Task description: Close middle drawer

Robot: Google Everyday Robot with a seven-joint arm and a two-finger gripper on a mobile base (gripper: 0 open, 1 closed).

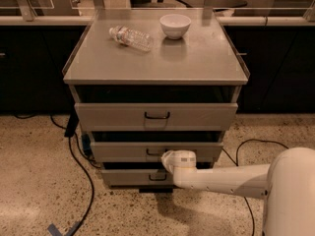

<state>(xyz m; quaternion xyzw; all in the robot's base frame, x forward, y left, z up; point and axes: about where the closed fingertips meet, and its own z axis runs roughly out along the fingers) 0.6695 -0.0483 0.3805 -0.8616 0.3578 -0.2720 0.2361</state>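
Note:
The grey metal cabinet [157,68] has three drawers. The middle drawer [118,151] is a low grey panel with a small dark loop handle, and it stands slightly out from the cabinet, with a dark gap above it. My gripper [170,157] is at the end of the white arm reaching in from the lower right. It is against the middle drawer's front, right by the handle, which it partly hides. The top drawer [156,115] sits above, the bottom drawer [133,177] below.
A clear plastic bottle [131,37] lies on the cabinet top beside a white bowl [175,25]. Black cables [81,181] run over the speckled floor at the cabinet's left, and another cable [246,146] at its right. Dark counters stand behind.

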